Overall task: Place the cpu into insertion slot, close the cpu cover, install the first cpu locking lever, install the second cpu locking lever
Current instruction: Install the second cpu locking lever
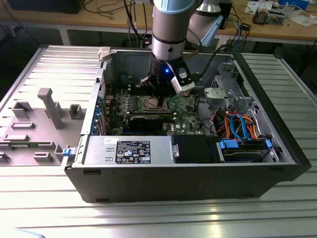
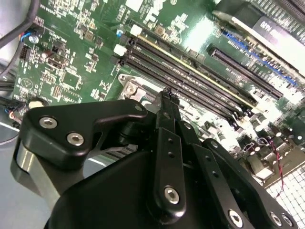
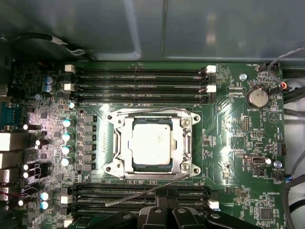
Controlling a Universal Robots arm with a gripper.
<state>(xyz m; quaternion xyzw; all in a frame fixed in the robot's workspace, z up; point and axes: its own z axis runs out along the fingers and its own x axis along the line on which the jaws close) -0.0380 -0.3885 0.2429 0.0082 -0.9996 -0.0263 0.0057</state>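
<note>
Down inside the open computer case [image 1: 277, 148], exterior view: gripper [image 1: 159, 93] low over the green motherboard [image 1: 185, 106], fingertips lost against dark parts.

Second wrist view: jaws drawn together, tips meeting, nothing plainly between them; memory slots [image 2: 200, 81] just beyond, socket corner half hidden behind the fingers [image 2: 167, 143].

First wrist view: just ahead of the jaws, cpu [image 3: 151, 145] seated in the insertion slot [image 3: 113, 168], cpu cover [image 3: 183, 143] down around it. Thin locking lever [image 3: 133, 196] slanting across by the fingertips; contact unclear.
</note>
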